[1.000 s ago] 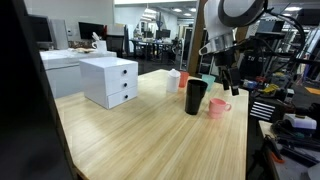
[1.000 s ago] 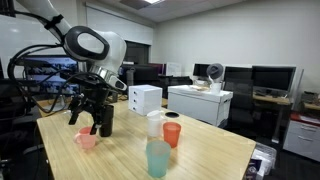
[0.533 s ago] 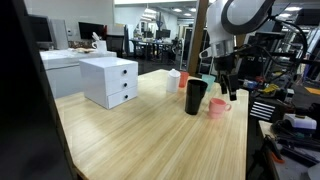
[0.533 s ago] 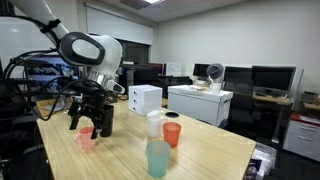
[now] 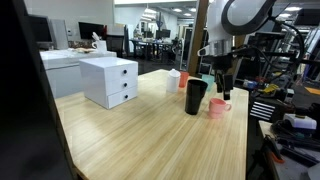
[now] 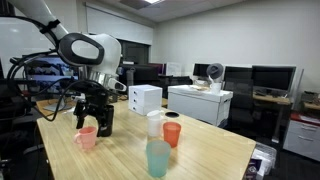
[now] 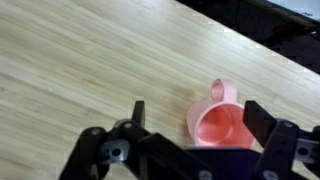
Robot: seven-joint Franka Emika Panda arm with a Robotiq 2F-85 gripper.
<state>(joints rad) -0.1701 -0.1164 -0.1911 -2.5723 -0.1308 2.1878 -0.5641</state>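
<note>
Pink and upright, the mug (image 7: 218, 122) stands on the pale wooden table (image 7: 60, 60) with its mouth facing straight up into the wrist view and its handle pointing toward the top of that picture. The gripper (image 7: 197, 108) hangs directly over it with its jaws spread as wide as they go and holding nothing. One of its black fingers (image 7: 138, 112) stands clear of the mug with bare wood between them, and the other sits just beside the mug's far rim; whether that one touches the rim cannot be told. In both exterior views the gripper (image 5: 222, 92) (image 6: 88, 124) is low over the mug (image 5: 218, 107) (image 6: 87, 137), which sits near the table's edge on the robot's side. A tall black cup (image 5: 194, 97) (image 6: 104, 118) stands just beside the mug, apart from it. In an exterior view an orange cup (image 6: 172, 133), a white cup (image 6: 154, 123) and a teal cup (image 6: 158, 158) stand grouped together, well apart from the mug. A white drawer unit (image 5: 110, 80) rests on the table farther off, and office desks with monitors fill the background.
</note>
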